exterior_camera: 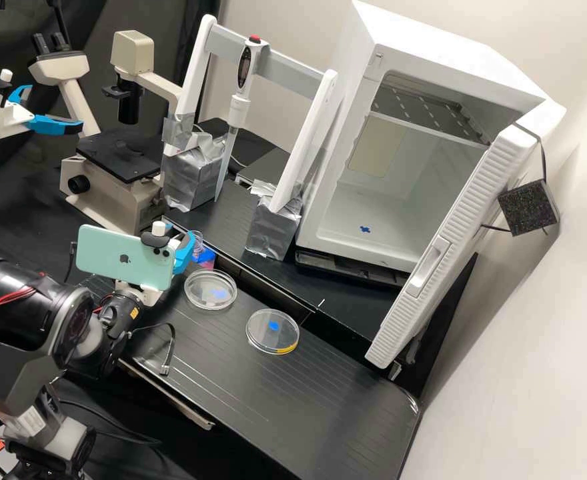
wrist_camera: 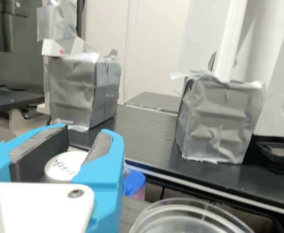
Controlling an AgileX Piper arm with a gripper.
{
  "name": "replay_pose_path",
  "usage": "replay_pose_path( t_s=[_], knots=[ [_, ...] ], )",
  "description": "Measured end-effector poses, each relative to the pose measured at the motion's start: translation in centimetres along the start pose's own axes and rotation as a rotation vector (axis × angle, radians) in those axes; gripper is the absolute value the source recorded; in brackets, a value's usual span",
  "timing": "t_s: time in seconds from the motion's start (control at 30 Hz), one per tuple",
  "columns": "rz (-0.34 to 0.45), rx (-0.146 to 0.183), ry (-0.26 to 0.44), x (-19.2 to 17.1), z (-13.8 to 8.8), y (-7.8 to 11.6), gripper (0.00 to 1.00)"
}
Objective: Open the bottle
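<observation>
Fingers [wrist_camera: 105, 167] of the gripper [exterior_camera: 185, 251] are closed on a bottle's white cap [wrist_camera: 63, 165] (handwriting across its top), with a blue-and-pink item [wrist_camera: 134, 183] just beside. One clear dish [exterior_camera: 207, 295] sits near the gripper, another dish [exterior_camera: 267, 333] farther along the black bench [exterior_camera: 260, 400].

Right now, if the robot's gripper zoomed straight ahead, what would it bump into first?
Probably the silver-wrapped block by the microscope. The gripper, with a white lid between its fingers, seems to point that way. Depth is hard to judge, so it might slip past the side.
</observation>
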Motion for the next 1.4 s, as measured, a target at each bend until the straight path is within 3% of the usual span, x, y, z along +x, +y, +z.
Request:
replay_pose_path(
  t_s=[0.27, 0.3, 1.03, 1.23, 1.4],
  knots=[
    [-0.01, 0.001, -0.007, 0.0, 0.1, -0.2, 0.0],
    [-0.011, 0.001, -0.008, 0.0, 0.1, -0.2, 1.0],
    [-0.025, 0.002, -0.007, 0.0, 0.1, -0.5, 1.0],
    [0.06, -0.014, 0.07, -1.3, -1.0, 1.3, 1.0],
    [0.142, -0.007, 0.127, -2.3, -2.0, 2.9, 1.0]
  ],
)
